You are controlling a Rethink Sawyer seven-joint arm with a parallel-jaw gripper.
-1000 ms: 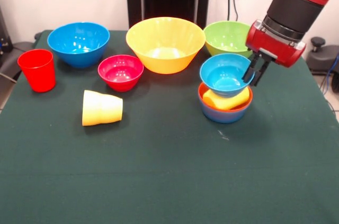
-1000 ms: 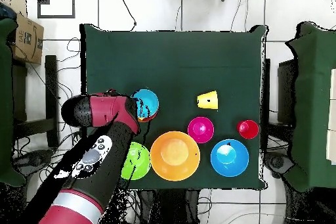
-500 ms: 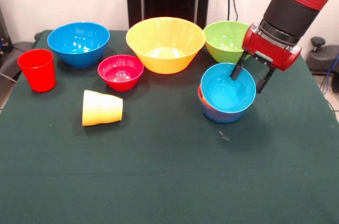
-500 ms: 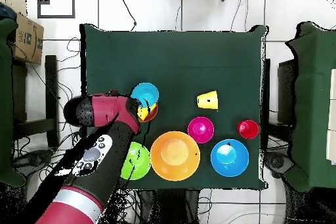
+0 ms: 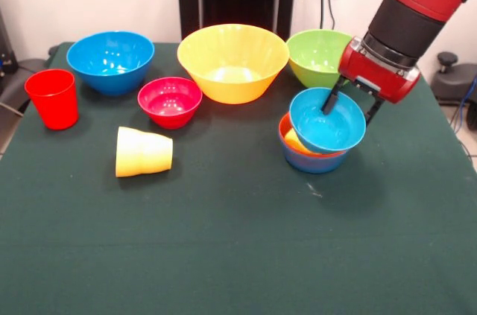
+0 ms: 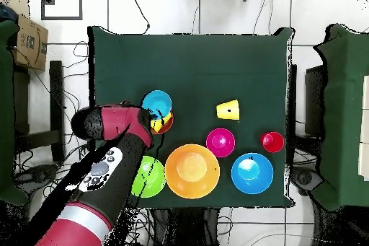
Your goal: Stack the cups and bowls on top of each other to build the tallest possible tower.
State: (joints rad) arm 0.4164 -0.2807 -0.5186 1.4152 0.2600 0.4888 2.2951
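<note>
- The tower (image 5: 317, 150) stands on the right part of the dark green table (image 5: 238, 240) in the front view, just in front of the lime green bowl (image 5: 322, 54).
- Its base is a small blue bowl (image 5: 313, 163) with an orange-red bowl (image 5: 287, 136) nested inside; only a sliver of the orange-red rim shows.
- A yellow cup (image 5: 297, 142) lies on its side inside these two, mostly covered.
- A light-blue bowl (image 5: 328, 120) sits tilted on top, its opening facing up and towards the camera, overhanging the pile to the right.
- The gripper (image 5: 350, 103) has its two dark fingers spread wide astride the far rim of the light-blue bowl, one inside and one outside. They are not clenched on it.
- The red and black arm (image 5: 406, 21) comes down from the upper right.
- The large yellow-orange bowl (image 5: 232, 62) stands upright at the far middle of the table, beside the lime green one.
- The crimson bowl (image 5: 170, 100) sits just in front of it, to its left.
- The medium blue bowl (image 5: 110, 60) stands at the far left.
- The red cup (image 5: 52, 97) stands upright near the left edge.
- A second yellow cup (image 5: 143, 152) lies on its side in front of the crimson bowl, well apart from the tower.
- In the overhead view the arm (image 6: 108, 164) partly covers the tower (image 6: 158, 113).
</note>
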